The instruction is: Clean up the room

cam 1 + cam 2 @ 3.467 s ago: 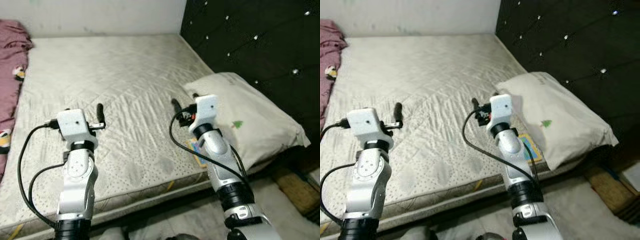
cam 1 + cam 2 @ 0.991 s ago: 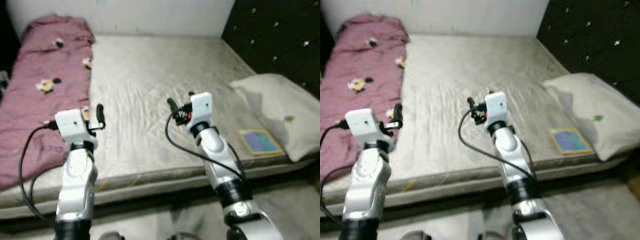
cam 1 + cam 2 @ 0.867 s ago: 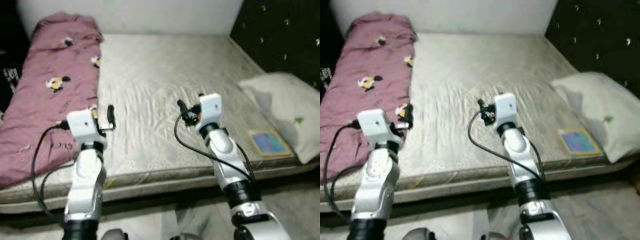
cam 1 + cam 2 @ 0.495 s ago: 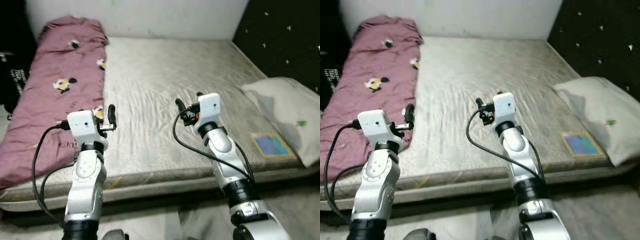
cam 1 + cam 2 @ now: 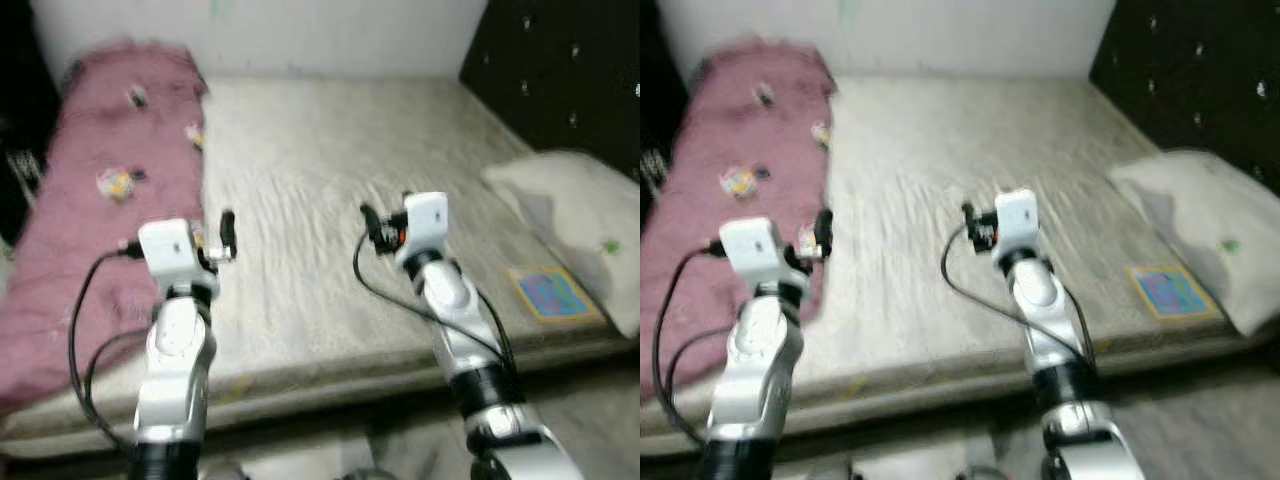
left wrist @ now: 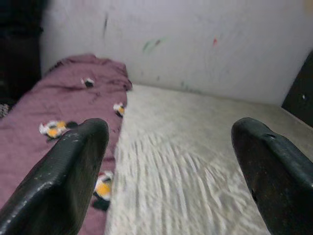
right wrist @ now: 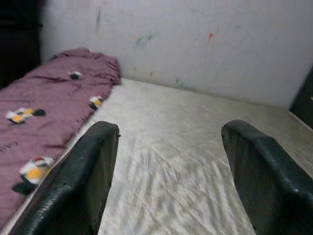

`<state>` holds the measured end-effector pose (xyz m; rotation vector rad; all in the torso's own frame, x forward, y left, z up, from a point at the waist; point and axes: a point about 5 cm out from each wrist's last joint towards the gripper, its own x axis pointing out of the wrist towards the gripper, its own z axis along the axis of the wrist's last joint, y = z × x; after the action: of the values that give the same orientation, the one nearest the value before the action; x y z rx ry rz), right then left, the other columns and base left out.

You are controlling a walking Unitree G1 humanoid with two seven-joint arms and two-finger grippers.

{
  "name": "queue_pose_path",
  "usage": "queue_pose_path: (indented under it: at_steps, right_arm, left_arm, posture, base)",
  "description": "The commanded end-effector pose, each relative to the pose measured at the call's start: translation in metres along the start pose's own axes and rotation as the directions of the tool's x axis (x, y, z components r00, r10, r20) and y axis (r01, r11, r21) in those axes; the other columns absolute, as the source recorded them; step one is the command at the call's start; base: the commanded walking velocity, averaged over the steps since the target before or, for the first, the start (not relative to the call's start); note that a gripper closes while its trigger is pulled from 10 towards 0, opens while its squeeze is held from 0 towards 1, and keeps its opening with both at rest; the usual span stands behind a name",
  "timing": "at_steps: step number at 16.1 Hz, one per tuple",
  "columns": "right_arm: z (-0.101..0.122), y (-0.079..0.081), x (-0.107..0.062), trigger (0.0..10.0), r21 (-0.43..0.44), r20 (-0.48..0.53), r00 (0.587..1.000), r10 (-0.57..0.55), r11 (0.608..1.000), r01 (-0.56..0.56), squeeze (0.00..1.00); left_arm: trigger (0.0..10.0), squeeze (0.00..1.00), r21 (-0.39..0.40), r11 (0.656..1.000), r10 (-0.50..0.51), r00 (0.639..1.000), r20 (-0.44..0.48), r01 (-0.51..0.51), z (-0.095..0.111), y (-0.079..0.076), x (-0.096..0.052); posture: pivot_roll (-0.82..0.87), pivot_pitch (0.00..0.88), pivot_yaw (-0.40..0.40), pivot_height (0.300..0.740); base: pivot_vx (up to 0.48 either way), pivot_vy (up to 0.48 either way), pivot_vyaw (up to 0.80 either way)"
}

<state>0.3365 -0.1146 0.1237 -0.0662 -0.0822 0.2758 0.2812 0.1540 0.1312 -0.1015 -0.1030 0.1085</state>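
Honestly the rumpled pink blanket with cartoon prints (image 5: 95,190) looks soft and floppy, so I'd pinch a bunched fold; left gripper (image 6: 168,161) and right gripper (image 7: 168,161) both hover spread wide, empty.

Two silver jointed arms are ending in white boxy wrist housings, black cables are looping off each, and each tool's black fingers (image 6: 68,181) are showing rounded tips.

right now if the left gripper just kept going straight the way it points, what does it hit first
Likely nothing soon: the open left gripper points along the bare mattress, with the pink blanket off to one side. The white wall looks first in line, though depth is unclear.
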Motion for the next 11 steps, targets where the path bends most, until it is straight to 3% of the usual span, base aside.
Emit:
queue_pose_path:
  at_steps: [1,3,11]
  right_arm:
    - [0.0083,0.008,0.0048,10.0,0.001,0.03,0.999,0.026,1.0,-0.026,0.0]
    - [0.0083,0.0082,0.0049,10.0,0.0,0.031,0.999,0.028,1.0,-0.028,0.0]
    - [0.0083,0.0081,0.0049,10.0,0.001,0.031,0.999,0.028,1.0,-0.028,0.0]
  left_arm:
    - [10.0,0.0,0.011,1.0,0.02,1.0,0.004,-0.02,0.001,0.007,-0.0004]
    - [10.0,0.0,0.017,0.999,0.035,0.999,0.013,-0.036,0.0017,0.008,-0.0002]
    - [10.0,0.0,0.023,0.999,0.048,0.999,0.015,-0.048,0.002,0.0086,-0.0001]
  posture:
    - [0.02,0.0,-0.078,0.74]
    - [0.02,0.0,-0.078,0.74]
    - [0.02,0.0,-0.078,0.74]
  base:
    - [0.266,0.398,0.0]
    - [0.135,0.401,0.0]
    - [0.0,0.0,0.0]
